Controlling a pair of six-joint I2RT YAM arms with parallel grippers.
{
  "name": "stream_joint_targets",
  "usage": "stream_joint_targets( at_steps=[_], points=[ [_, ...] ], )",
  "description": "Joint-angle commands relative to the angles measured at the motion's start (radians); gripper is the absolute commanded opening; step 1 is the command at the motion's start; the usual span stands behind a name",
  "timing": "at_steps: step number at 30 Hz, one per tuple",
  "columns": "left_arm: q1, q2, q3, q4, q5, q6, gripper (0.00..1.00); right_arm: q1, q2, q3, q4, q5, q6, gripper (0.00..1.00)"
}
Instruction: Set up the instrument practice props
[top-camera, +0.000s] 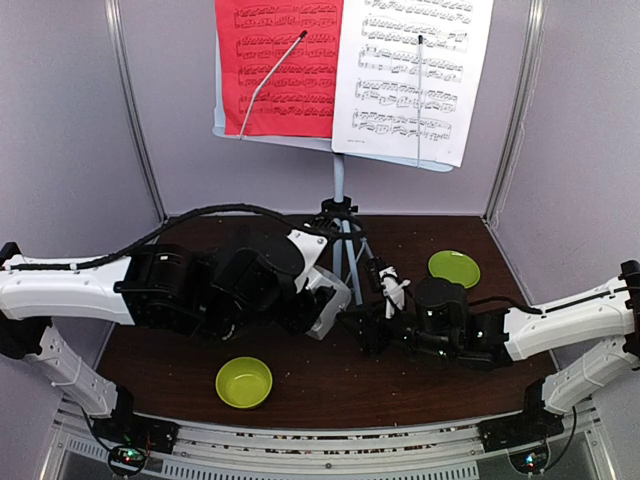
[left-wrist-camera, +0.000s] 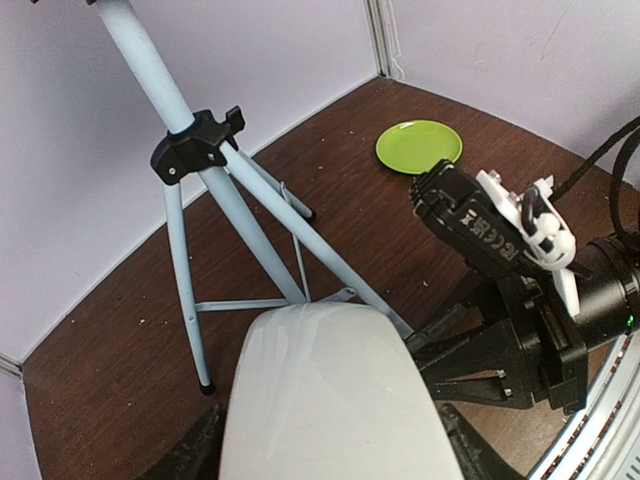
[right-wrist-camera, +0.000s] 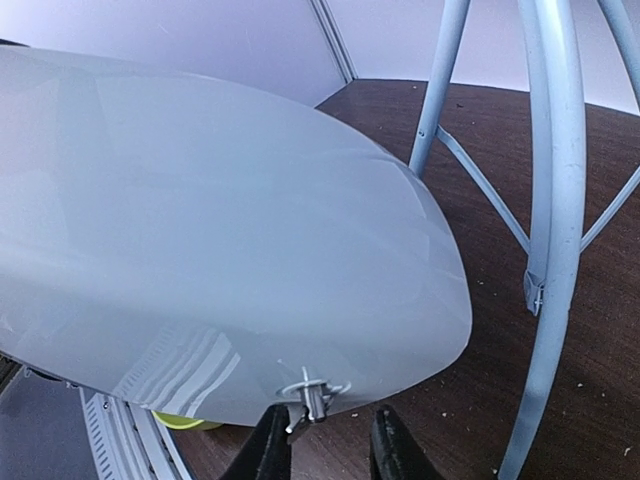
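Note:
The pale music stand (top-camera: 338, 190) stands at the back centre, with a red sheet (top-camera: 280, 60) and a white sheet (top-camera: 410, 70) on its desk. My left gripper (top-camera: 318, 305) is shut on the pale-grey metronome (top-camera: 328, 308), holding it tilted above the table in front of the tripod legs (left-wrist-camera: 250, 230). The metronome (left-wrist-camera: 330, 400) fills the lower left wrist view. My right gripper (right-wrist-camera: 325, 445) faces the metronome's side (right-wrist-camera: 200, 230). Its small metal winding key (right-wrist-camera: 312, 392) sits between the dark fingers, close to the left one, with a gap to the right one.
A lime-green bowl (top-camera: 244, 382) sits near the front edge, left of centre. A flat green plate (top-camera: 454, 267) lies at the back right. Purple walls close in the table on three sides. The tripod legs (right-wrist-camera: 555, 220) stand just beyond the right gripper.

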Motion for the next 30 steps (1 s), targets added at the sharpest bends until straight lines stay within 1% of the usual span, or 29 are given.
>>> stream_joint_targets(
  at_steps=[1, 4, 10, 14, 20, 25, 30],
  points=[
    [-0.008, -0.044, 0.027, 0.155, -0.015, 0.035, 0.01, -0.010, 0.003, 0.018, -0.012, 0.041, -0.003, 0.24],
    [-0.008, -0.043, 0.024, 0.160, -0.012, 0.038, 0.00, -0.014, -0.003, 0.017, -0.004, 0.039, -0.008, 0.19],
    [-0.008, -0.043, 0.021, 0.162, -0.007, 0.045, 0.00, -0.021, -0.006, 0.019, 0.001, 0.035, -0.005, 0.00],
    [-0.008, -0.044, 0.016, 0.161, -0.006, 0.052, 0.00, -0.049, -0.013, 0.027, -0.028, 0.020, 0.049, 0.00],
    [-0.008, -0.053, -0.004, 0.162, -0.007, 0.047, 0.00, -0.077, -0.022, 0.011, 0.040, -0.127, 0.103, 0.00],
    [-0.008, -0.053, -0.013, 0.172, -0.011, 0.056, 0.00, -0.104, 0.000, -0.006, 0.120, -0.229, 0.169, 0.00],
    [-0.008, -0.056, -0.020, 0.178, -0.011, 0.057, 0.00, -0.149, 0.031, -0.030, 0.238, -0.315, 0.289, 0.00]
  ],
)
